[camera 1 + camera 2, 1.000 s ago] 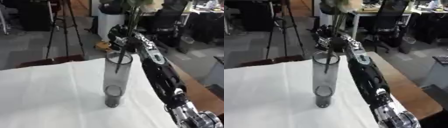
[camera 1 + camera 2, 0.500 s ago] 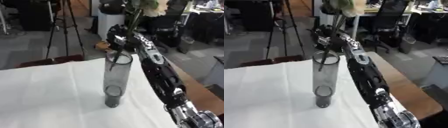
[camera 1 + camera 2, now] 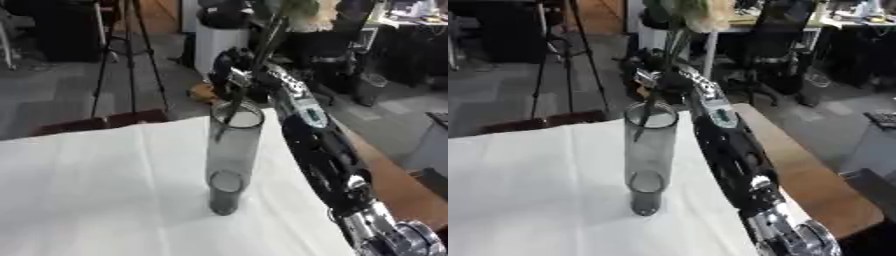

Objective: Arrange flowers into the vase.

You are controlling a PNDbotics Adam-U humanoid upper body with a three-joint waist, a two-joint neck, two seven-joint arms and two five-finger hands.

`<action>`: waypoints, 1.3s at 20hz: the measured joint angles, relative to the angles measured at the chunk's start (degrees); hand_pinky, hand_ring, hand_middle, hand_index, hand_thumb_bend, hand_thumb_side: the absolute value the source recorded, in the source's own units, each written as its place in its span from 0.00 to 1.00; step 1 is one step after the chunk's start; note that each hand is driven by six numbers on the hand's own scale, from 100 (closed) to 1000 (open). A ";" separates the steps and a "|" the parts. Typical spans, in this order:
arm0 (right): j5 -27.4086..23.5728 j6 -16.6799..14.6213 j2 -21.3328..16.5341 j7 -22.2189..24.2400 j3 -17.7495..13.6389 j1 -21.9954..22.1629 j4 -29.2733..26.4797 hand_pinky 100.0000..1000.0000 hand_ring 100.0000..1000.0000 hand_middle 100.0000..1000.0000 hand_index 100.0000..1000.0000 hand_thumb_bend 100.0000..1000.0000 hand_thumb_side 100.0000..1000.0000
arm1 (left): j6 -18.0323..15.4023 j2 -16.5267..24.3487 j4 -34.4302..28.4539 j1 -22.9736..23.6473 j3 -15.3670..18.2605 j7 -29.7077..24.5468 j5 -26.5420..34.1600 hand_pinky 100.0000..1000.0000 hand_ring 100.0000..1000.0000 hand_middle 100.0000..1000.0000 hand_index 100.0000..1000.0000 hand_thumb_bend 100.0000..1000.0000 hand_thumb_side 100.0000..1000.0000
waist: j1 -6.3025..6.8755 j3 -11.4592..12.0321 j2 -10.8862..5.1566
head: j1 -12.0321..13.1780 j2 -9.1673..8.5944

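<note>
Where the white cloth (image 3: 96, 190) covers the table, I see the tall grey glass vase (image 3: 231, 157) standing upright, base near the table's middle. My right arm runs up from the lower right corner, just right of the vase, to my right hand (image 3: 238, 80) above and behind the vase's rim. Its fingers are curled round the flower stem (image 3: 248, 80); the stem's lower end dips just inside the vase mouth, tilted. Right of the vase, bare brown tabletop (image 3: 798, 175) shows beyond the cloth edge. Behind the vase: a tripod (image 3: 127, 55), grey floor, black office chairs (image 3: 776, 55). Both eye views show the pale bloom (image 3: 702, 12).
</note>
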 measured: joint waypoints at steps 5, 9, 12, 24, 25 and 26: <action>0.01 -0.45 -0.20 0.04 0.32 0.00 -0.02 0.13 0.31 0.10 0.26 0.05 0.16 | -0.01 0.00 0.00 0.00 0.00 -0.01 0.00 0.52 0.45 0.51 0.94 0.63 0.83 | 0.00 -0.08 0.00 | -0.07 0.00; 0.09 -0.78 -0.21 0.05 0.69 0.00 -0.02 0.14 0.31 0.11 0.27 0.05 0.17 | -0.02 0.00 0.01 0.00 0.00 -0.02 0.00 0.52 0.45 0.51 0.94 0.63 0.83 | 0.00 -0.03 0.00 | -0.10 0.00; 0.29 -1.05 -0.22 0.03 0.99 0.00 -0.02 0.15 0.32 0.12 0.28 0.06 0.18 | -0.04 0.00 0.01 0.00 0.00 -0.04 0.00 0.52 0.45 0.51 0.94 0.63 0.83 | 0.00 0.10 0.00 | -0.13 0.00; 1.47 -4.28 -1.04 0.04 3.28 -0.78 0.42 0.23 0.38 0.17 0.35 0.09 0.24 | -0.08 0.00 0.03 0.00 0.00 -0.08 0.00 0.52 0.45 0.51 0.94 0.63 0.83 | 0.00 0.52 0.00 | -0.22 0.02; 1.53 -4.71 -1.24 0.04 3.53 -0.87 0.58 0.24 0.39 0.18 0.36 0.11 0.25 | -0.08 0.00 0.03 0.00 0.00 -0.08 0.00 0.52 0.45 0.51 0.94 0.63 0.83 | 0.00 0.53 0.00 | -0.25 0.02; 1.56 -5.16 -1.36 0.05 3.78 -1.00 0.78 0.25 0.39 0.19 0.37 0.11 0.25 | -0.09 0.00 0.04 0.00 0.00 -0.08 0.00 0.52 0.45 0.51 0.94 0.63 0.83 | 0.00 0.54 0.00 | -0.29 0.02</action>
